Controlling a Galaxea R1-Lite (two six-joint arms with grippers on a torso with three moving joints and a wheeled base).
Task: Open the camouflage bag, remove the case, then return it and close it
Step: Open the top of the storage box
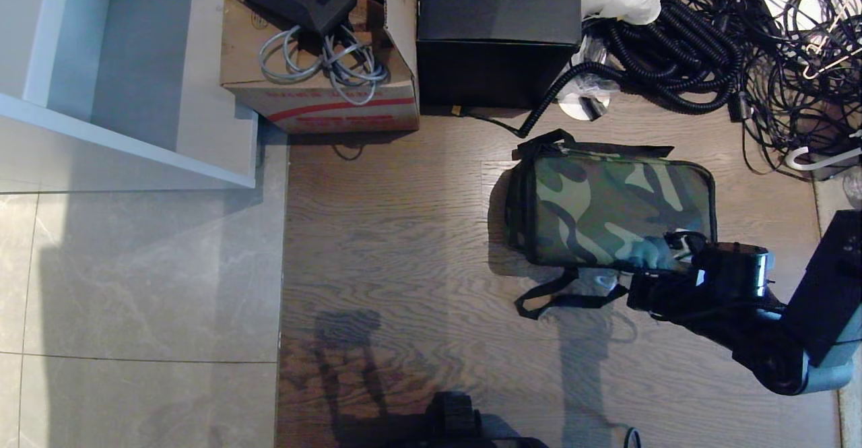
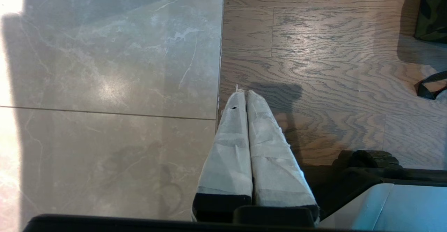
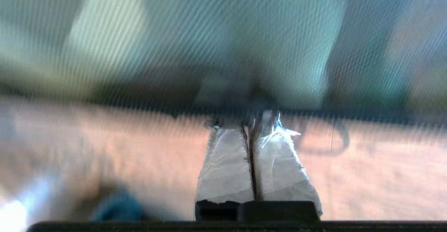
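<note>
The camouflage bag (image 1: 609, 209) sits zipped up on the wood floor (image 1: 404, 246), just in front of the black cube box (image 1: 498, 30). The right hand (image 1: 677, 249) is pinched closed at its near corner, though what it's pinching is too blurry to tell. The left hand (image 2: 244, 96) hangs closed and empty over the floor seam.

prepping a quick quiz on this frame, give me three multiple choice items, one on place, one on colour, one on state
1. Where does the camouflage bag lie?
A. on the wooden floor
B. on the grey tiles
C. inside the cardboard box

2. What colour is the stripe on the cardboard box?
A. blue
B. red
C. yellow

3. How do the right gripper's jaws stand?
A. wide open
B. shut at the bag's near edge
C. out of view

Answers:
1 A, planks surround the bag in the head view.
2 B, a red band runs along the box's side.
3 B, the right wrist view shows both jaws pressed together against the bag's lower edge.
</note>
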